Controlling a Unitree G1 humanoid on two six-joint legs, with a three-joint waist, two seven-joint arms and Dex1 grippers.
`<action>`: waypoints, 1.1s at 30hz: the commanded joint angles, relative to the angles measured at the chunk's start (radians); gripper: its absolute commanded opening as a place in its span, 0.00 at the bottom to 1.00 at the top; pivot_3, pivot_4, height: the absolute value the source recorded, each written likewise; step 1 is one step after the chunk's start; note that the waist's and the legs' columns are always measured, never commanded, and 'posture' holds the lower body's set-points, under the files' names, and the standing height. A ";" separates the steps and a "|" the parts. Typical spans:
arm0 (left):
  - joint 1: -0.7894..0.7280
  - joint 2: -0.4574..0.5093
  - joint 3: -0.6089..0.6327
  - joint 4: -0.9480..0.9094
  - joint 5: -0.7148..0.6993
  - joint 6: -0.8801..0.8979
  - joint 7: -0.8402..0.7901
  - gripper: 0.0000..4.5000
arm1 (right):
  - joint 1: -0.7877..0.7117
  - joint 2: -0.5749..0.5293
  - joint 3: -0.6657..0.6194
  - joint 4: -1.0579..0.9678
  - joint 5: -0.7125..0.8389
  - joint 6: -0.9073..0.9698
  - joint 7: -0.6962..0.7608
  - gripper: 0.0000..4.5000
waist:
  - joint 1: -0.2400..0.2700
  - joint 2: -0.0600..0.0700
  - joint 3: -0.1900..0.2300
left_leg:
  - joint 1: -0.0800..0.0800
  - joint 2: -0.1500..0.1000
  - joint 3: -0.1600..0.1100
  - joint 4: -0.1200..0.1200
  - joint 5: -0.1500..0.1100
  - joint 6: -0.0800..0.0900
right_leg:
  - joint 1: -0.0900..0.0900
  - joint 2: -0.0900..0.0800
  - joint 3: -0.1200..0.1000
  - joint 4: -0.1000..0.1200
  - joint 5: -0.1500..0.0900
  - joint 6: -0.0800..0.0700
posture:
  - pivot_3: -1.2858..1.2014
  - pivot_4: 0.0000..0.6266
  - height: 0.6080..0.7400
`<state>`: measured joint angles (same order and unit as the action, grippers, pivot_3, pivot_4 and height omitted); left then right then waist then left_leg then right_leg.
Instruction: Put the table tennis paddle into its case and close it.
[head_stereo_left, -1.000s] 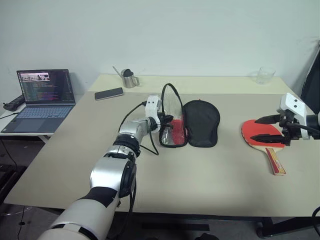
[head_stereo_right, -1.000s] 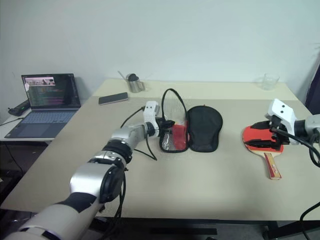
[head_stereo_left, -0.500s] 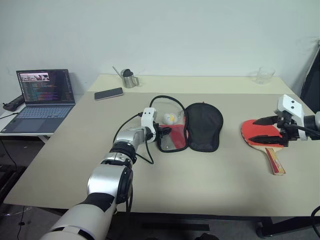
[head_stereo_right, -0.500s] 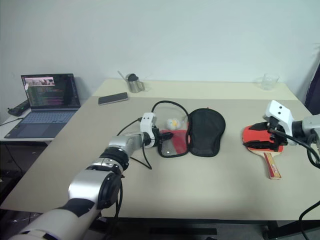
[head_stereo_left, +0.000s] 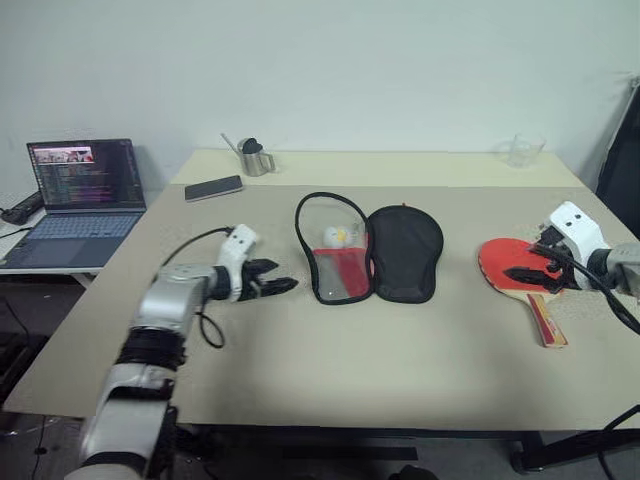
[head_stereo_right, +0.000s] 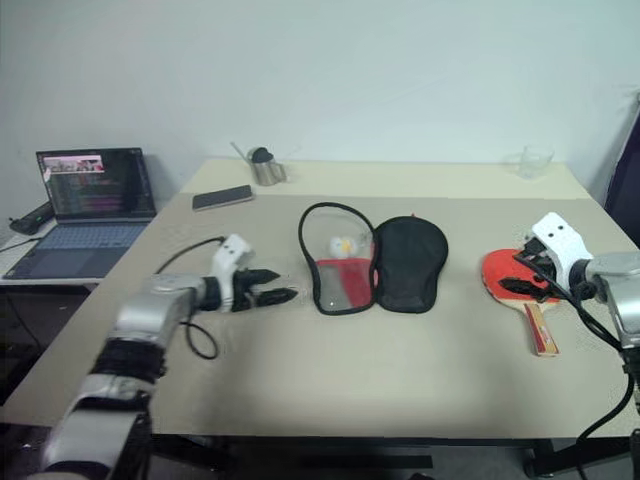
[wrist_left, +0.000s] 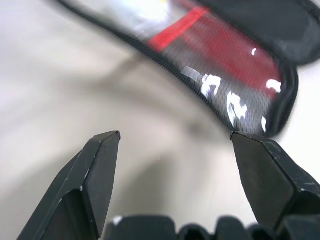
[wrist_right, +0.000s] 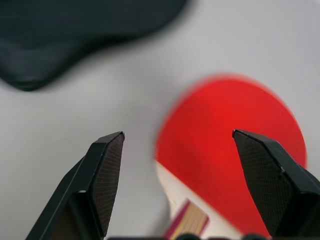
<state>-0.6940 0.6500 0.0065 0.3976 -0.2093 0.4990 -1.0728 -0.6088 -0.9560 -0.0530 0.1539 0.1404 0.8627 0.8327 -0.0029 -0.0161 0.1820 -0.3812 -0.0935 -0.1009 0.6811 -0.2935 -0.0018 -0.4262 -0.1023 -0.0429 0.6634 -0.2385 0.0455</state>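
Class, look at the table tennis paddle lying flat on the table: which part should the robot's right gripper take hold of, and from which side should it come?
Probably the wooden handle of the paddle. It juts from the round red face toward the near table edge, narrow enough for two fingers, while the face lies flat and wide. The open right gripper hovers over the face, so it should come down from above, fingers either side of the handle.

Laptop, phone, steel jug, glass, table.

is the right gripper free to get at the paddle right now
Probably yes. The right gripper hangs open just above the table tennis paddle, which lies alone on the table, apart from the opened case.
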 joint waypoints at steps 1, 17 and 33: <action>0.064 0.076 0.077 -0.183 -0.129 -0.026 -0.150 0.85 | 0.037 0.012 -0.094 -0.063 -0.010 0.148 -0.126 0.85 | 0.006 0.000 0.000 | 0.000 0.000 0.000 0.000 0.000 0.000 | 0.000 0.000 0.000 0.000 0.000 0.000 | 0.52 0.24 1.00; -0.023 -0.012 0.075 -0.248 -0.279 0.018 -0.162 0.85 | 0.153 0.144 -0.213 -0.136 0.033 0.410 -0.319 0.85 | -0.009 0.000 -0.001 | 0.003 0.001 0.002 0.000 0.000 0.001 | 0.003 0.001 0.001 0.001 0.000 0.000 | 0.52 0.24 1.00; 0.040 0.015 0.063 -0.289 -0.246 0.009 -0.124 0.85 | 0.010 0.364 -0.210 0.131 0.028 0.170 -0.488 0.85 | -0.035 -0.004 -0.003 | 0.013 0.005 0.009 -0.001 0.000 0.002 | 0.008 0.007 0.009 0.001 0.004 -0.002 | 0.52 0.24 1.00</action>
<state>-0.6488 0.6500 0.0653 0.1527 -0.4536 0.5211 -1.2060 -0.5809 -0.6053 -0.2636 0.2566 0.1737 1.0627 0.3604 -0.0379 -0.0201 0.1791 -0.3669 -0.0879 -0.0912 0.6802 -0.2935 -0.0001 -0.4174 -0.0942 -0.0333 0.6641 -0.2340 0.0434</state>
